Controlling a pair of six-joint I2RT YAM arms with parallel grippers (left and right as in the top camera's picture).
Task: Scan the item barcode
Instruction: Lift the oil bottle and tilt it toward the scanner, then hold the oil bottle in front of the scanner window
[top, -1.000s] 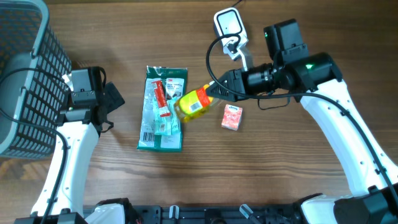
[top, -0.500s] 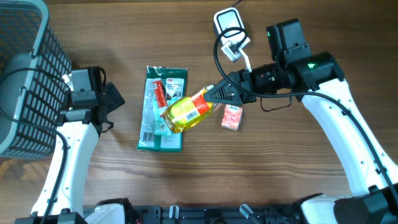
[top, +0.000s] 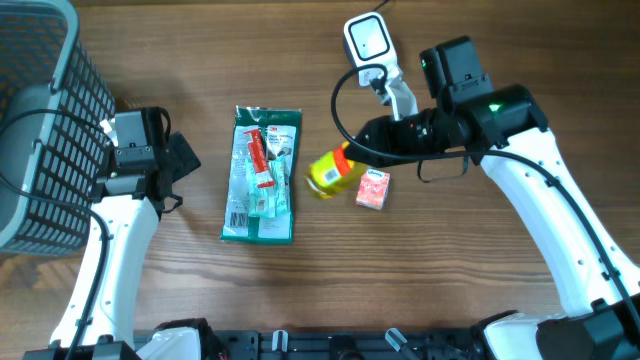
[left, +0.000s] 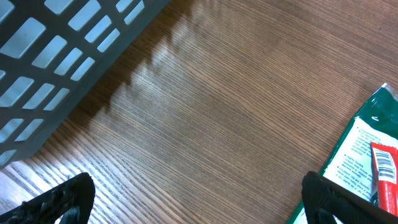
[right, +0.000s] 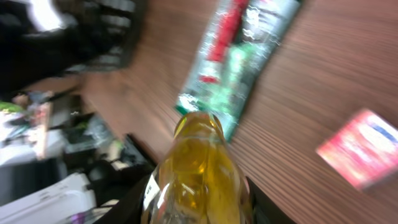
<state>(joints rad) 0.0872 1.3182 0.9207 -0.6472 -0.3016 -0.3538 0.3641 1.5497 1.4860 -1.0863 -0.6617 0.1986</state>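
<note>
One basket (top: 40, 120) stands at the table's (top: 450, 290) far left corner. Only its dark grid wall (left: 56, 56) shows, and what it holds cannot be told.

The right gripper (top: 355, 155) pinches a yellow bottle (top: 333, 172) at one end, one finger against each side. The bottle points away from the wrist, towards the left. Seen from above, it sits near the table's middle, between a green packet (top: 262, 175) and a small red box (top: 373, 188). A white scanner (top: 366, 40) is near the far edge.

The bottle (right: 198, 168) is clear with yellow liquid inside, and it carries a label. The wrist picture is blurred.

The left gripper (left: 193, 186) hangs over bare wood beside the basket, fingers spread wide, holding nothing.
</note>
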